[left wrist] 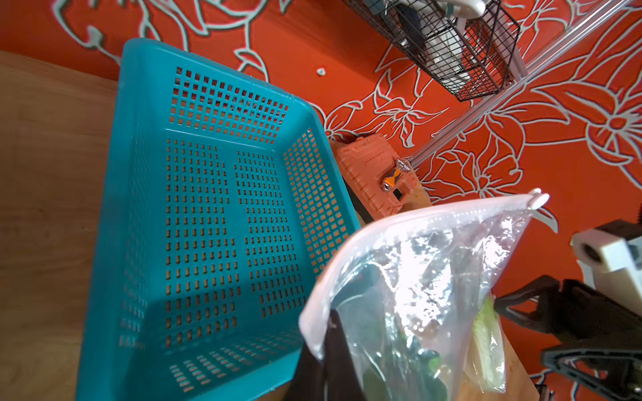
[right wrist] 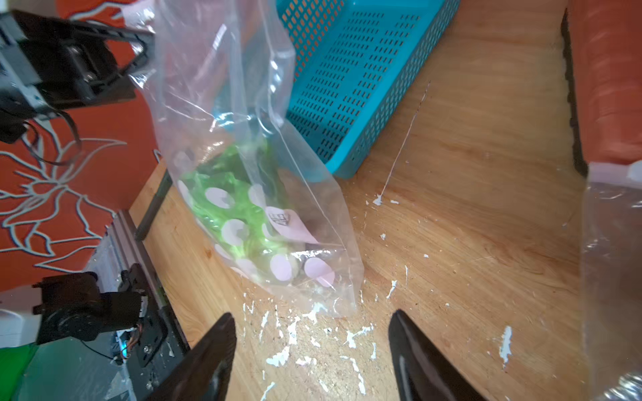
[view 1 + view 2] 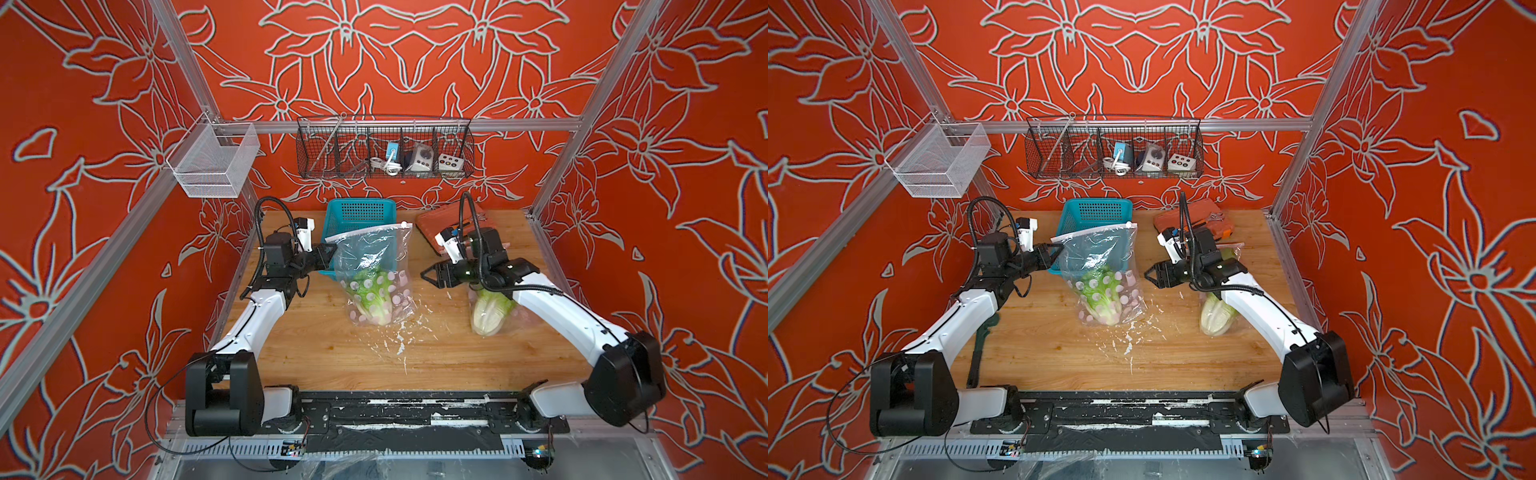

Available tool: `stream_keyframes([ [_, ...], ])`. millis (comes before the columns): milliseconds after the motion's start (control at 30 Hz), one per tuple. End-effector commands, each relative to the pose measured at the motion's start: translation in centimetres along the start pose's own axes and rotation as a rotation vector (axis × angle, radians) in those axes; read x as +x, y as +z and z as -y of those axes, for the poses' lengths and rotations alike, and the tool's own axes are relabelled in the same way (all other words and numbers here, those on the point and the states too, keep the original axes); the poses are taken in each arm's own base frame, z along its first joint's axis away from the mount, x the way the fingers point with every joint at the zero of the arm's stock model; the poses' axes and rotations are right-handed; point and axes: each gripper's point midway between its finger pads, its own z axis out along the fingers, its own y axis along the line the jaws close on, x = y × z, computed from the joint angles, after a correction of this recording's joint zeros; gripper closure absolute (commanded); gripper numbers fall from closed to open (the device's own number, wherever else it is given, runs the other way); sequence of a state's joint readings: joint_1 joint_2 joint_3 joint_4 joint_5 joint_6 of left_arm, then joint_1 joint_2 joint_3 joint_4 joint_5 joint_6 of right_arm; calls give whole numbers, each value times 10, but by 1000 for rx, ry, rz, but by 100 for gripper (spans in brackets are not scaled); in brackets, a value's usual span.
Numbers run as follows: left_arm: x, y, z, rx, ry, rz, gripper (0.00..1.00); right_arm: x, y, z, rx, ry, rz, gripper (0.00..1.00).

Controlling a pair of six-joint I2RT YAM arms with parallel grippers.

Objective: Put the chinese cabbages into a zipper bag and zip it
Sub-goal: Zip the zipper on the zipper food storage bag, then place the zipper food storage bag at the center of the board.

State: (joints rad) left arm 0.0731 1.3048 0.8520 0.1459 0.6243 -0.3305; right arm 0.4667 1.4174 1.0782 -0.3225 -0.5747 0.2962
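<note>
We find the left gripper (image 3: 331, 250) clamped shut on a top corner of the zipper bag (image 3: 376, 257). It holds the bag up so that its bottom rests on the wooden table (image 3: 332, 361), just in front of the teal basket (image 3: 358, 204). The right gripper (image 3: 429, 277) hangs above the table with its jaws spread wide and nothing between them. The right wrist view shows its fingers (image 2: 208, 354) bare over the tabletop.

Governing relation: the other bagged cabbage (image 3: 488, 311) lies below the right gripper, off to its right and nearer the robot, partly under that forearm and well apart from the zipper bag. Its long axis runs near to far, white base toward the robot and leaves toward the back wall. The right arm is plainly the nearer. Its gripper points toward the zipper bag and away from this head, so we judge it must turn back and down to reach it. Clear plastic shows about this head, and a second clear bag (image 2: 611, 225) edges into the right wrist view. The head lies inside it.

Containers:
- The zipper bag holds a bagged cabbage (image 3: 372, 296) at its bottom, base down. We cannot count the heads inside.
- The slider (image 3: 404, 225) sits at the end of the zip strip away from the left gripper. We cannot confirm that the strip is sealed.
- The teal basket is empty in the left wrist view
</note>
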Motion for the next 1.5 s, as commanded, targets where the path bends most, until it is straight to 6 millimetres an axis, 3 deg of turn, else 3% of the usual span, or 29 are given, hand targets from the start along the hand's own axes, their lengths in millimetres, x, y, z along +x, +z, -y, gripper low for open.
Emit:
stream_keyframes([
  [0, 3, -1, -5, -17, -11, 0, 100, -39, 15, -16, -76, -37, 126, 24],
  [133, 8, -2, -8, -27, -20, -7, 100, -48, 51, -19, -139, -71, 98, 21],
  [233, 13, -2, -8, -25, -30, -13, 100, -47, 71, -35, -246, -66, 63, 24],
  [300, 17, -3, -9, -30, -37, -17, 100, -44, 78, -48, -297, -64, 59, 30],
  [367, 21, -4, -5, -20, -47, -24, 100, -41, 80, -55, -325, -47, 68, 46],
  [433, 28, -3, 4, -17, -38, -39, 100, -39, 76, -55, -323, -5, 80, 74],
  [500, 34, -3, 12, -44, -24, -57, 100, -33, 65, -55, -306, 27, 84, 89],
  [567, 47, -1, 18, -102, -14, -99, 100, -24, 47, -58, -285, 63, 86, 94],
  [700, 84, 7, 50, -114, 11, -173, 100, 15, 18, -45, -173, 139, 32, 100],
  [800, 107, 22, 76, -71, 25, -219, 100, 43, -4, -13, -58, 246, 23, 100],
  [900, 117, 45, 102, -22, 58, -261, 98, 59, -25, 24, 67, 348, 17, 100],
  [967, 112, 62, 115, 9, 77, -268, 92, 65, -31, 48, 157, 388, 2, 100],
  [1100, 93, 97, 121, 11, 127, -266, 70, 55, -37, 99, 351, 441, 3, 98],
  [1200, 78, 108, 122, 1, 154, -280, 59, 43, -57, 130, 555, 399, -7, 71],
  [1267, 70, 102, 119, -15, 165, -273, 55, 36, -80, 137, 671, 344, -18, 59],
  [1333, 65, 87, 112, -35, 166, -247, 53, 31, -99, 135, 727, 295, -6, 54],
  [1400, 65, 69, 105, -42, 145, -216, 53, 31, -102, 120, 688, 261, 2, 49],
  [1467, 69, 53, 102, -44, 135, -198, 53, 37, -90, 94, 588, 254, -32, 49],
])
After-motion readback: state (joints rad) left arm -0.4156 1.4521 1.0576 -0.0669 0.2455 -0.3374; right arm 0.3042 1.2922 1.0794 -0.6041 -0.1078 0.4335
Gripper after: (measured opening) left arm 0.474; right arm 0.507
